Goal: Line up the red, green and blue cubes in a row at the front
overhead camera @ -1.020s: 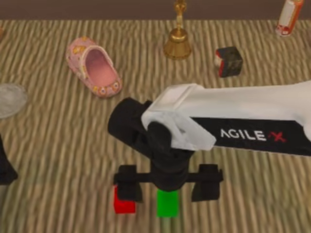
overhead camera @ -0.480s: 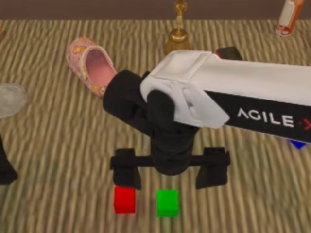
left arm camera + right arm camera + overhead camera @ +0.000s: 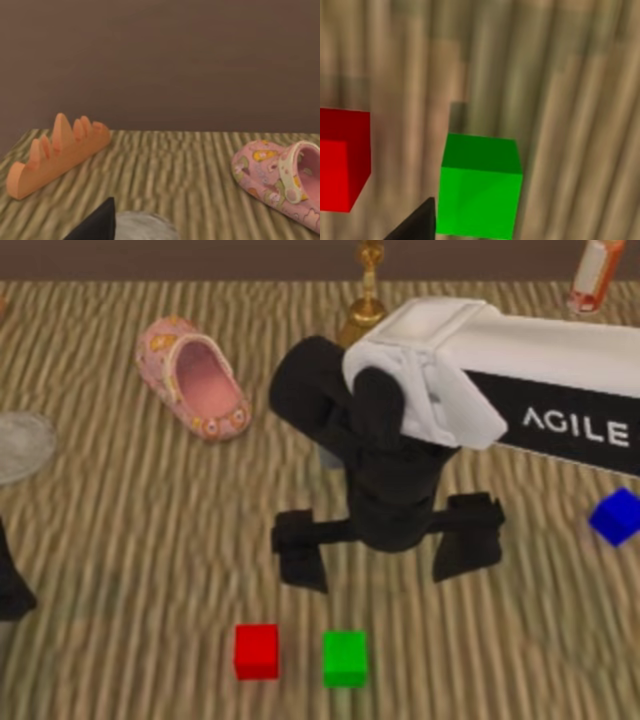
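Note:
The red cube and the green cube stand side by side near the table's front edge, a small gap between them. The blue cube lies alone at the right edge, farther back. My right gripper hangs open and empty above the table, behind the green cube and slightly to its right. In the right wrist view the green cube and the red cube sit either side of one dark fingertip at the bottom edge. My left arm is parked at the left edge.
A pink shoe lies at the back left and a gold bell at the back middle. A bottle stands at the back right, a grey plate at the left. An orange toothed block shows in the left wrist view.
My right gripper has lifted off the green cube and drawn back and to the right, staying open. The green cube stays beside the red one. The blue cube has come into view.

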Robot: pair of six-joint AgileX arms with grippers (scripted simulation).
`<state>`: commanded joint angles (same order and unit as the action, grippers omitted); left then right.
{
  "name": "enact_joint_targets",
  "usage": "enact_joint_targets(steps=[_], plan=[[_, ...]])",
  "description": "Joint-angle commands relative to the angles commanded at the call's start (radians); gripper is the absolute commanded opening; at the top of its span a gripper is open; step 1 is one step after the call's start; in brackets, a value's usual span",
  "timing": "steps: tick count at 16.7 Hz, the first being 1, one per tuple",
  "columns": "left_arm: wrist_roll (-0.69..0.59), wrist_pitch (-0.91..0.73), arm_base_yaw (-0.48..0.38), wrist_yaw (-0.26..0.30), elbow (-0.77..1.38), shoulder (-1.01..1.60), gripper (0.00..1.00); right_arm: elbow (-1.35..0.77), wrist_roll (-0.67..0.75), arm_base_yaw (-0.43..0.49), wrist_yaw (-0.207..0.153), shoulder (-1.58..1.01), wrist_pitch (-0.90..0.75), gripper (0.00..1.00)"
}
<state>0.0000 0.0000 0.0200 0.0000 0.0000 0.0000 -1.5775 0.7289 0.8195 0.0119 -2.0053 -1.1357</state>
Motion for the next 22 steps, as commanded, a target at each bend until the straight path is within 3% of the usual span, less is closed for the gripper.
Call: enact_joint_targets(steps=[13,17,22], plan=[[0.000,0.000,0.000,0.000,0.000,0.000,1.00,0.087,-1.099,-0.625,-0.008,0.011,0.039,1.00],[0.000,0.000,0.000,0.000,0.000,0.000,1.00,0.100,-1.234,-0.723,-0.010,0.032,0.059,1.00],[0.000,0.000,0.000,0.000,0.000,0.000,1.00,0.098,-1.239,-0.724,-0.010,0.029,0.059,1.00]])
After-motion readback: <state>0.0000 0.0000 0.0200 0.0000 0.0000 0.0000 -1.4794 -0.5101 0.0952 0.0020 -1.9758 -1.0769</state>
